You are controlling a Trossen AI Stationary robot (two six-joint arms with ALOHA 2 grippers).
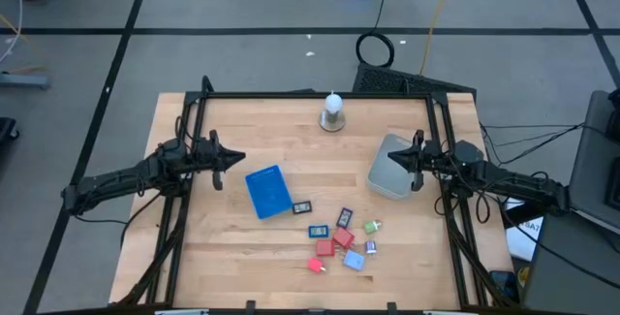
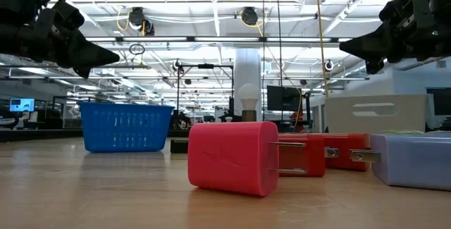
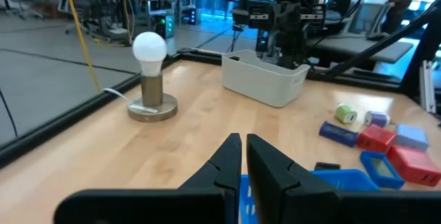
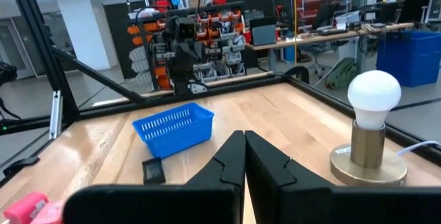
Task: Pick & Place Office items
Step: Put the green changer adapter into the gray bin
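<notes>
Wood tabletop (image 1: 223, 247), light planks, black frame round it. I count the office items (image 1: 339, 239) from the high view: approx ten small pcs, clustered near the front edge, right of centre.

- Red blocks: 3 seen from above, one (image 1: 317, 265) sitting apart at the front. In the low view the nearest is a red plug-type block (image 2: 232, 157) with two metal prongs, a second red one (image 2: 345, 150) behind it.
- Light-blue blocks: 1; at the front of the cluster, and at the low view's right edge.
- Dark blue-black rectangles: 3; one (image 1: 301, 206) lies just beside the blue basket.
- Green-and-white pc (image 1: 372, 226): 1, on the cluster's right side.

Other things: 1 blue basket (image 1: 267, 191) left of the cluster, 1 grey container (image 1: 390, 167) toward the right, 1 lamp (image 1: 332, 111) w/ white bulb at the back centre.

Writing/labels: none I can read in any view.

Left gripper (image 1: 235, 160): raised, off the table on the left side, near the basket's back corner; fingers (image 3: 224, 165) pressed together, holding nothing. Right gripper (image 1: 394, 156): raised above the grey container; fingers (image 4: 231, 156) pressed together too, nothing between them. Both are well apart from the items.
</notes>
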